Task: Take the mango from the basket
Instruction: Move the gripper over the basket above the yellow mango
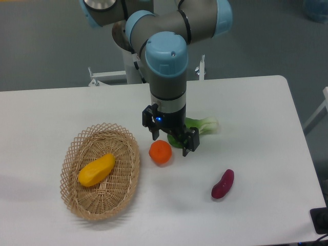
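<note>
Here: my arm above the desk, mango in the basket

My fingers (171,144) hang spread wide and empty over the orange (160,152). The mango (96,170) lies inside the wicker basket (125,141), near the middle. A purple vegetable (223,184) rests apart on the white desk (256,128).

no readable text, labels, or numbers

even, bright overhead light on my table (256,169); soft shadows right under the basket (100,171) & my arm (166,72). pic sharp, no glare, bg slightly soft.
</note>
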`<state>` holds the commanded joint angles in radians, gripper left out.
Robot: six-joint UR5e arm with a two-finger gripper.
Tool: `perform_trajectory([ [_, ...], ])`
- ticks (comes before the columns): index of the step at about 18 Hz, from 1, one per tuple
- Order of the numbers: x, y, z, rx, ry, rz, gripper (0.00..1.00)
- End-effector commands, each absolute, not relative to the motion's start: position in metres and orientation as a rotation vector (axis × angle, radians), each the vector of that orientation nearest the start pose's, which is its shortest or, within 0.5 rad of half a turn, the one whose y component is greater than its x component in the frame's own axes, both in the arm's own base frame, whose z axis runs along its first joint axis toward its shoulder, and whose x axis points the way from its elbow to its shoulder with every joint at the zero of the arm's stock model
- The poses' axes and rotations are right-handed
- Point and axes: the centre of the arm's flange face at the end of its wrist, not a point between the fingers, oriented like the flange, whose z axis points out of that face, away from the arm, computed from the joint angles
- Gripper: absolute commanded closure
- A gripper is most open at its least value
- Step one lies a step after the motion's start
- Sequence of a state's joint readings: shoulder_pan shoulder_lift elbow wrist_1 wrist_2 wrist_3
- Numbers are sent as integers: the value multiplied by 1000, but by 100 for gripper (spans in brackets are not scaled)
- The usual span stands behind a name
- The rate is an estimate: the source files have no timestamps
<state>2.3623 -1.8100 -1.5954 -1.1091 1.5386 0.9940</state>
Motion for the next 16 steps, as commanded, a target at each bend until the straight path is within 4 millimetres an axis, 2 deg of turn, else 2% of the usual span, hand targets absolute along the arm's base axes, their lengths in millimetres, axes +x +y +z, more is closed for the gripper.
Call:
perform_trajectory([
  [7,-323,512,383,-2978,306,161,0],
  [9,-314,511,374,-2963,299,101,0],
  [11,-304,510,376,-2947,232,93,0],
  [12,-302,513,374,-2932,191,91,0],
  [16,-269,533,360,-2913,118,76,0],
])
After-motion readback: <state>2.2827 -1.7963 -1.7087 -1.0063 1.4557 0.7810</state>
